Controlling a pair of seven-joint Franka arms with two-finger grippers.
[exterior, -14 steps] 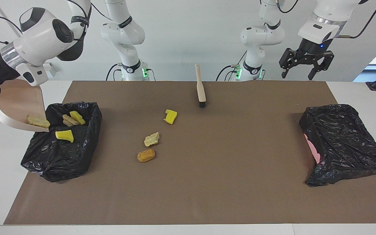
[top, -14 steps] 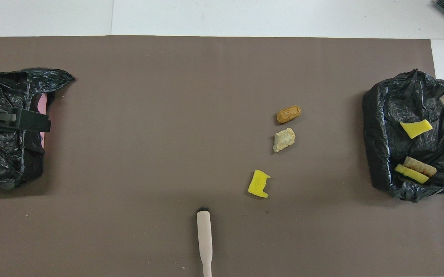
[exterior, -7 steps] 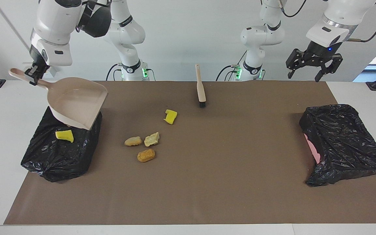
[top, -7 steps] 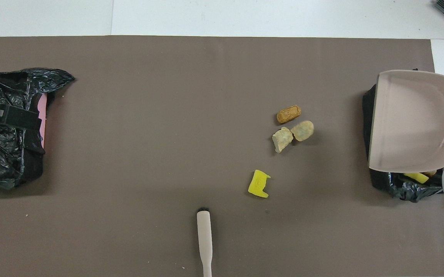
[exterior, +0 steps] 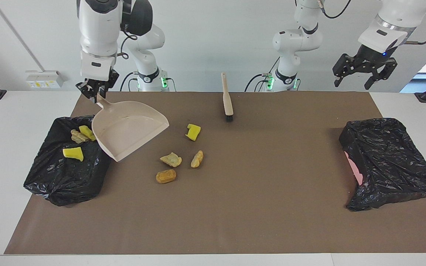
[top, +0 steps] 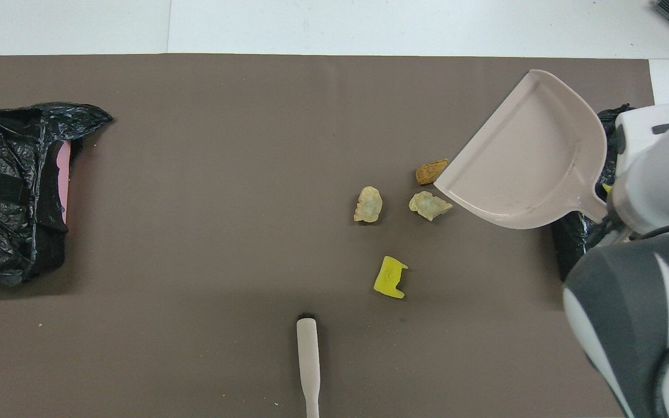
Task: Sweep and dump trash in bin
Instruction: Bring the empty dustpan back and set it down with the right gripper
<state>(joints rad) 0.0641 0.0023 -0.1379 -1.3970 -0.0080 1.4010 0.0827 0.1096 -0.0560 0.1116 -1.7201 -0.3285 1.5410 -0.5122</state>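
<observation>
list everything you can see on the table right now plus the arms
trash on mat: four scraps, one yellow, two pale tan, one orange-brown, mid-mat toward the right arm's end
trash in bin: three scraps, two yellow, one tan
bin: one, black-bagged, right arm's end
second bin: one, black-bagged with pink showing, left arm's end
dustpan: one, beige, empty, held tilted beside the bin
brush: one, beige with black bristles, on the mat near the robots
mat: one, brown
right gripper: shut on the dustpan handle
left gripper: open, empty, waiting in the air
</observation>
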